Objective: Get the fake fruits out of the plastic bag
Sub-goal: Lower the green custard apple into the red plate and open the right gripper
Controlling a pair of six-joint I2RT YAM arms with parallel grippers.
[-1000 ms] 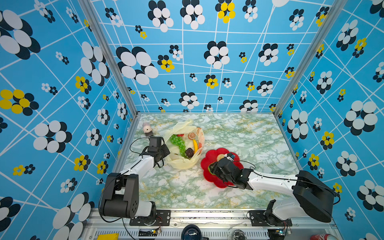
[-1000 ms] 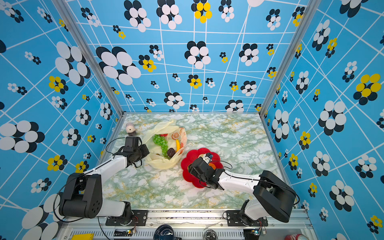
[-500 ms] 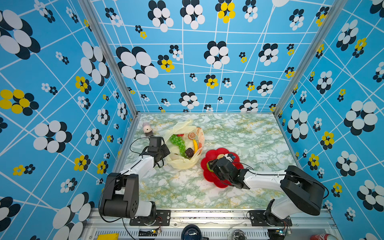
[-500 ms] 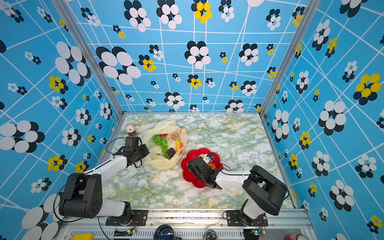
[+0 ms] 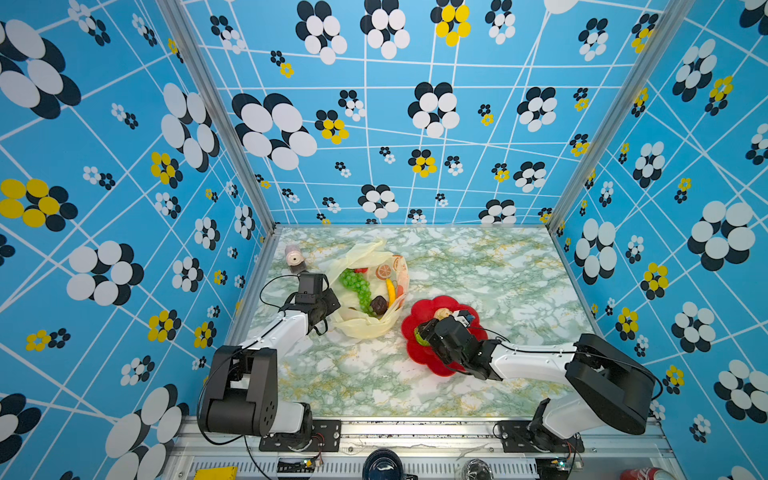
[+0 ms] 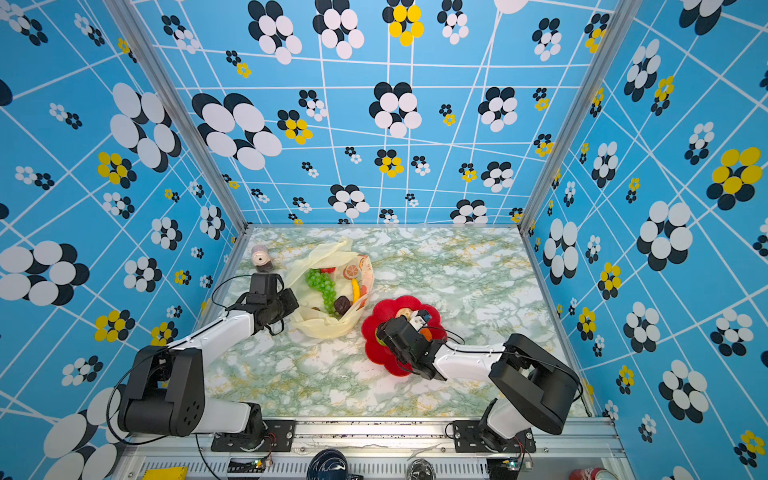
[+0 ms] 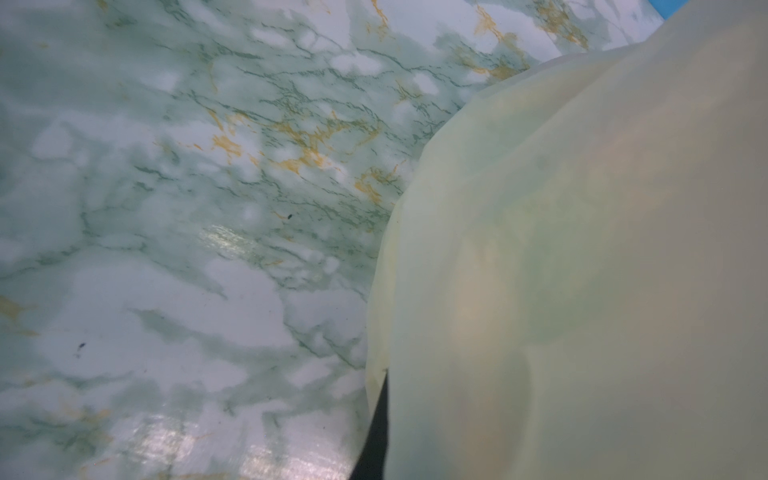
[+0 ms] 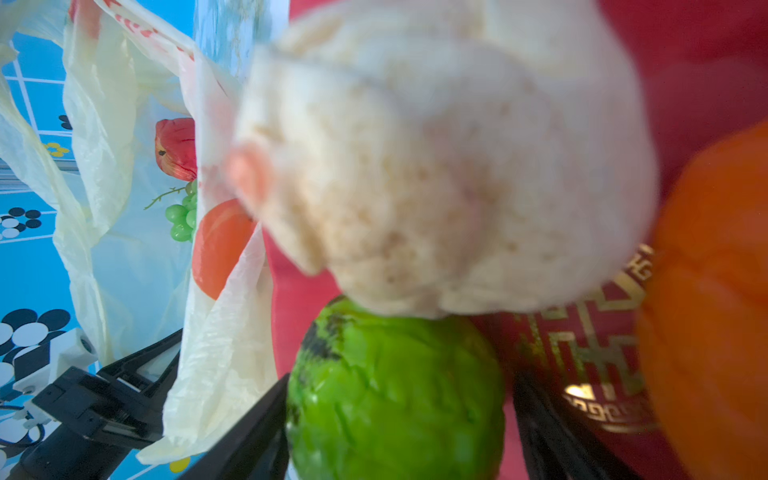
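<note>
The plastic bag (image 5: 365,328) lies open at the left of the table, with green grapes (image 5: 357,286), a yellow banana (image 5: 390,291) and a dark brown piece (image 5: 379,305) inside. My left gripper (image 5: 332,304) is shut on the bag's left edge; in the left wrist view the bag (image 7: 582,270) hides all but one dark finger (image 7: 376,432). My right gripper (image 8: 395,415) is open over the red plate (image 5: 419,359), its jaws standing around the green netted ball (image 8: 395,395), which rests on the plate. A cream bulb (image 8: 436,166) and an orange (image 8: 715,311) lie beside it.
A small pink-capped bottle (image 5: 294,259) stands near the left wall to the left of the bag. The patterned blue walls close in the table on three sides. The left arm's gripper body (image 8: 91,407) sits at the bag's left edge.
My right gripper has widened its jaws around the green netted ball on the plate, and its arm has shifted. The left gripper and the bag have not moved.
</note>
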